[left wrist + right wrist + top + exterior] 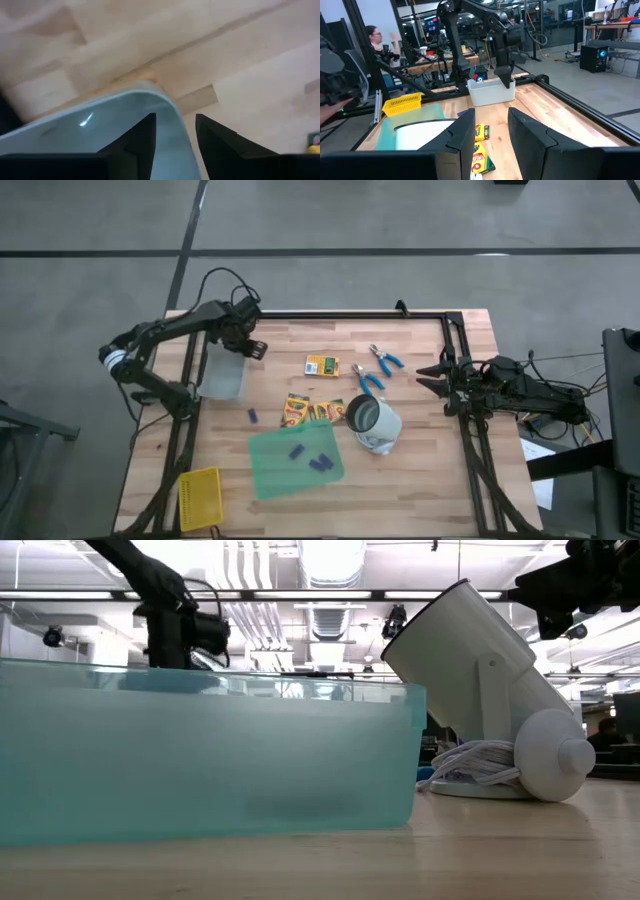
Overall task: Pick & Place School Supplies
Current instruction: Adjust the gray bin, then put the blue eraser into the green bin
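My left gripper point(250, 345) stands over the far right corner of a clear plastic bin point(222, 376) near the table's left edge and is part open; the right wrist view shows that gripper point(504, 80) and the bin point(490, 93) too. Crayon boxes point(322, 365) point(297, 410) and two blue-handled tools point(385, 359) point(366, 379) lie flat mid-table. Purple pieces lie on the wood point(253, 416) and in the green bin point(320, 463). My right gripper point(432, 375) hangs open at the table's right edge, touching nothing. My left gripper straddles the bin's wall at a rounded corner of the rim point(172, 107), one finger point(132, 145) inside the bin and the other point(220, 150) outside. The fingers come from above, pointing down. The bin stays upright and level.
A white lamp-like device with a coiled cord point(372, 422) stands on its base beside the crayon boxes and looms in the low view point(490, 690). The translucent green bin stands toward the near edge, with a yellow mesh basket point(200, 498) at the near left corner. A person point(375, 37) sits beyond the table.
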